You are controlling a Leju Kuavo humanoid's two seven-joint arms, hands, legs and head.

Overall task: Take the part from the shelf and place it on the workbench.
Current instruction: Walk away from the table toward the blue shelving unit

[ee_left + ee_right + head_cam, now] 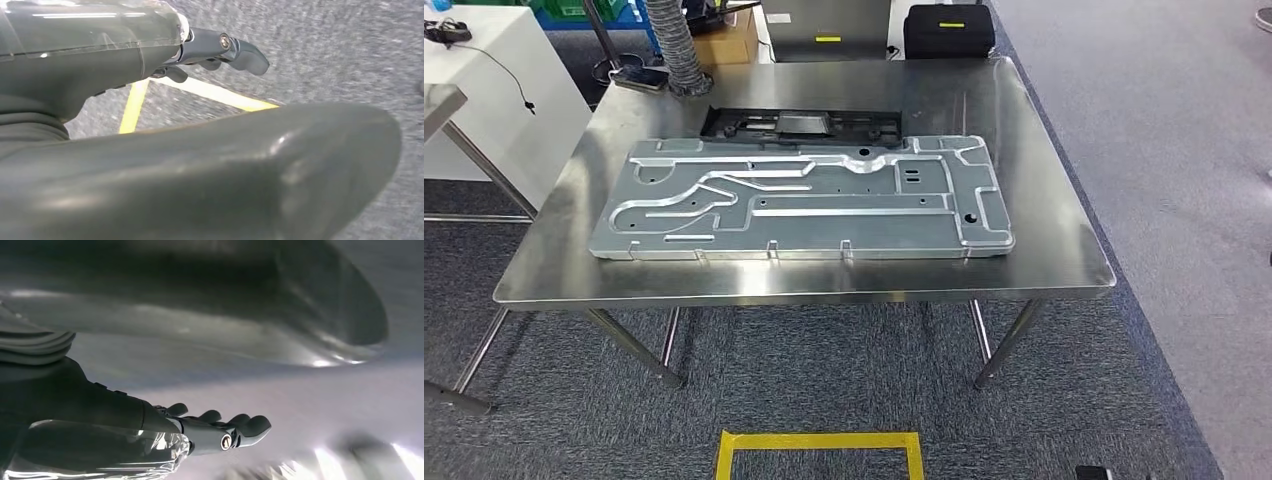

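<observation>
A large grey machined metal plate (802, 200) with milled channels lies flat on the steel workbench (1044, 240), filling most of its middle. Behind it rests a black flat frame part (802, 123). My left hand (220, 50) hangs over grey carpet with its fingers stretched out and nothing in it. My right hand (220, 432) also has its fingers extended and apart, holding nothing, above a pale blurred floor.
A yellow tape square (819, 452) marks the carpet in front of the workbench. A white table (494, 90) stands at the left, with a grey ribbed hose (674, 45) beside it. A black case (948, 30) and a cardboard box (729, 40) sit behind the bench.
</observation>
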